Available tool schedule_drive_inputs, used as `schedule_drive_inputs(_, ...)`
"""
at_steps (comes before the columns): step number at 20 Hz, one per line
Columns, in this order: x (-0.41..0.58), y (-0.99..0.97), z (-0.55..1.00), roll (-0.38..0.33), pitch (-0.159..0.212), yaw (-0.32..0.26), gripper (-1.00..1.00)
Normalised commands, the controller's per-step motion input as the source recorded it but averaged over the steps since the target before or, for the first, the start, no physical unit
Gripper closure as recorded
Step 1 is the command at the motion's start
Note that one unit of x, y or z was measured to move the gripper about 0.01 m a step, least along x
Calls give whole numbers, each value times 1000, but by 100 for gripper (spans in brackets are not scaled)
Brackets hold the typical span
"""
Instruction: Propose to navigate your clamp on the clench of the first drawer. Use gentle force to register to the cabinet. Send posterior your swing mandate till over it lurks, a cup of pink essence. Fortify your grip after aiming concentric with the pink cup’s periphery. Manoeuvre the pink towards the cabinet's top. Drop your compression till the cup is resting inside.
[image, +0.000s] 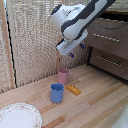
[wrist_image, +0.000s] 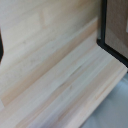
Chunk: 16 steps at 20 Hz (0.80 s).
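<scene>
the pink cup (image: 64, 76) stands upright on the wooden table (image: 95, 105), its side handle turned toward the exterior view's right, with the blue mug (image: 57, 93) just in front of it and the flat orange piece (image: 73, 89) lying near both. judged from its look, the cup is small, rigid and light, probably smooth enough to slip under a weak pinch; the sounder hold appears to be across the rim wall from above, 1 finger inside and 1 outside, clear of the handle. the clamp (image: 76, 50) hangs in the air above the cup, well apart from it, holding nothing; its 2 blue tips are wide apart. the cabinet (image: 107, 45) sits at the exterior view's right, both drawer fronts appearing closed. the exterior view alone shows cup, mugs, arm and a plate (image: 20, 116) (decorated rim, near corner). the wrist view shows only bare table planks and a dark edge, likely the cabinet's, with no cup and no fingers in sight.
</scene>
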Motion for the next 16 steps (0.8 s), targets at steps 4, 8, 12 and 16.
schedule_drive_inputs(4,546,0,0,284,0,-134,-100)
schedule_drive_inputs(8,524,-1,0,297,0,-140,-100)
schedule_drive_inputs(12,451,-146,0,316,44,-119,-100)
schedule_drive_inputs(16,415,-342,0,281,102,-84,-100)
